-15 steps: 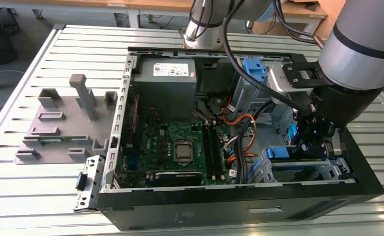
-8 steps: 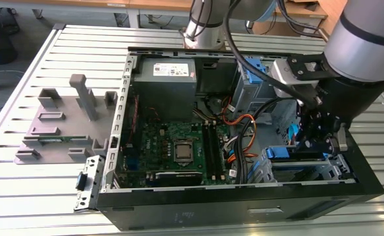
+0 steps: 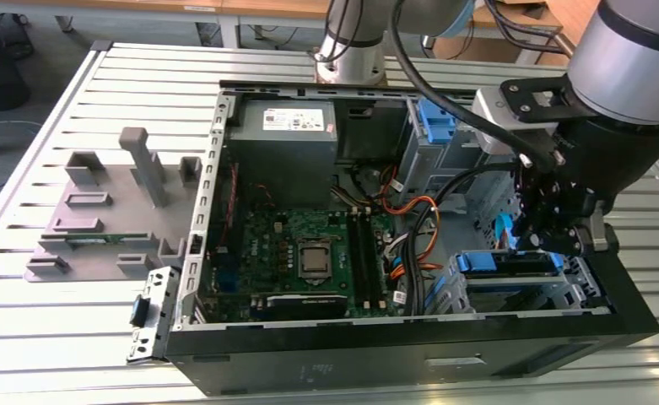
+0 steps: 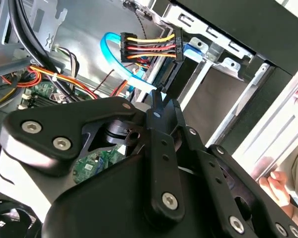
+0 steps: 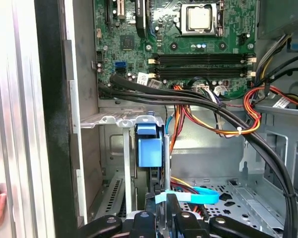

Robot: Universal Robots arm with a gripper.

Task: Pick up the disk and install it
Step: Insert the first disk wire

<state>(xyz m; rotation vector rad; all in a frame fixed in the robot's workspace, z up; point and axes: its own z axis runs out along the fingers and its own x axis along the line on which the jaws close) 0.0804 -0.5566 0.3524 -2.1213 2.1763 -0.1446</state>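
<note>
Exterior view: computer case (image 3: 397,354) on the worktop (image 3: 36,337), disk (image 3: 510,263) seated in its drive bay.
Tool (image 3: 554,240) hovered clenched just above the disk; I judged pressing squarely along the blue rails best.

No writing comes out clearly enough to read. A white sticker (image 3: 295,121) with dark print sits on the grey power supply box (image 3: 289,148) in the exterior view, and a small pale label (image 3: 326,369) sits on the black computer case (image 3: 419,350). In the second wrist view short white characters run along the black cable plug (image 4: 180,47), and in the first wrist view a small white tag (image 5: 142,78) lies on the green circuit board (image 5: 198,59).
</note>
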